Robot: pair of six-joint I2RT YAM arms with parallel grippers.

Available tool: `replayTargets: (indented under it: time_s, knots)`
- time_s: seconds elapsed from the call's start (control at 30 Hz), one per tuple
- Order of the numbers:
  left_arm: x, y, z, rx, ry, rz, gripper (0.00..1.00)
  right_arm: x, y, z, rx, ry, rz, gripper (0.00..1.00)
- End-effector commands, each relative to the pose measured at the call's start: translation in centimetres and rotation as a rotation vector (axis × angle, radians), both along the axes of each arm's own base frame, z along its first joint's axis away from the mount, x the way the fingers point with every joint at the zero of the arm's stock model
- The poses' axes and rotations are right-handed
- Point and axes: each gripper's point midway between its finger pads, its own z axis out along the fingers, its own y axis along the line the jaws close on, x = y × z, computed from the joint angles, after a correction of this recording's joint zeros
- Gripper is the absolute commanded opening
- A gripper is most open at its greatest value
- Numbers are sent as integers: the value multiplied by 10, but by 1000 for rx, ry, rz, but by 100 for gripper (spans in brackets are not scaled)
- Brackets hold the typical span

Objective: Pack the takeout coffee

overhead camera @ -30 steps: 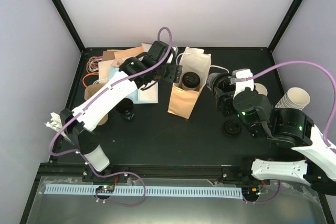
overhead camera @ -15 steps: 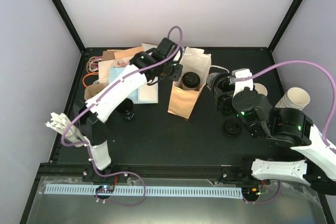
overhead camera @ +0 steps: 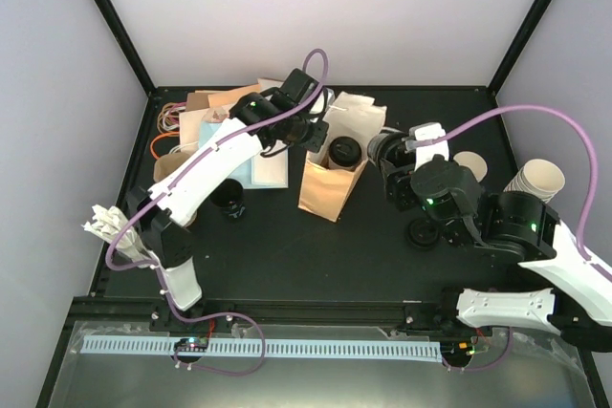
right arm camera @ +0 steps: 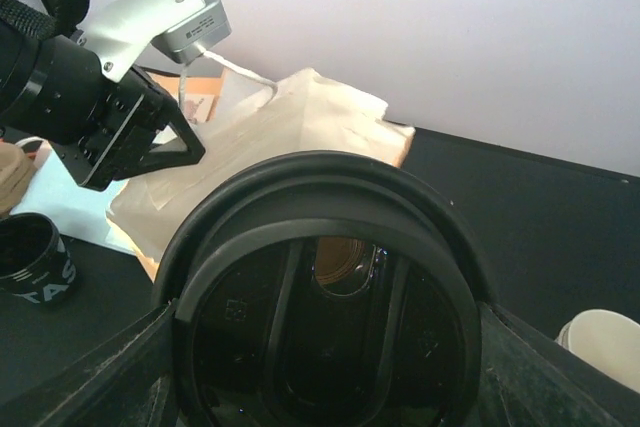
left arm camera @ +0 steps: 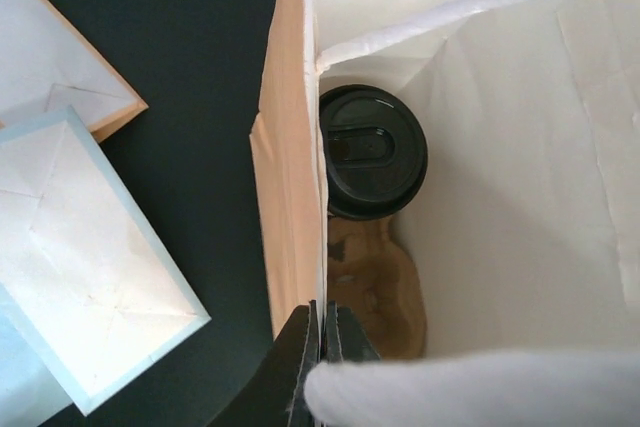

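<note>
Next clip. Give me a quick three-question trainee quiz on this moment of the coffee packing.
1. True or false: the takeout coffee stands inside the paper bag.
2. The left end effector is: A) open above the bag; B) shut on the bag's wall; C) gripping a cup.
3. Fill in: the coffee's lid is ___ in colour.
Key: 1 true; 2 B; 3 black.

stacked cream cups [overhead camera: 538,180] far right | loose black lid [overhead camera: 422,233] on table [overhead camera: 287,246] | raised black lid [right arm camera: 300,187] | pale envelopes [overhead camera: 268,171] overlapping left
</note>
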Motion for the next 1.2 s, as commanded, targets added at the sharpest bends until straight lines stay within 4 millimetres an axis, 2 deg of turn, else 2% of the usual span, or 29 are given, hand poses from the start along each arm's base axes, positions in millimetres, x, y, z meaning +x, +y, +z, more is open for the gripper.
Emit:
replayTargets:
  time_s: [0.0, 0.23, 0.47, 0.7, 0.83, 1.17]
  knots:
    - [-32, 3, 31, -85, 12, -92, 1, -3, 4, 19, 38, -15, 42, 73]
    - [-70, 12, 39, -138, 30, -201, 2, -14, 26, 25, 41, 48, 175, 73]
    - [-108, 11, 34, -184, 61, -366, 2, -25, 58, -1, -28, 140, 324, 70]
    - [-118, 13, 35, -198, 16, -425, 2, -31, 82, -49, -136, 251, 407, 70]
    - [-122, 11, 31, -193, 22, -454, 2, -33, 88, -76, -172, 305, 418, 69]
    - [-128, 2, 24, -135, -49, -517, 2, -45, 101, -101, -154, 376, 486, 69]
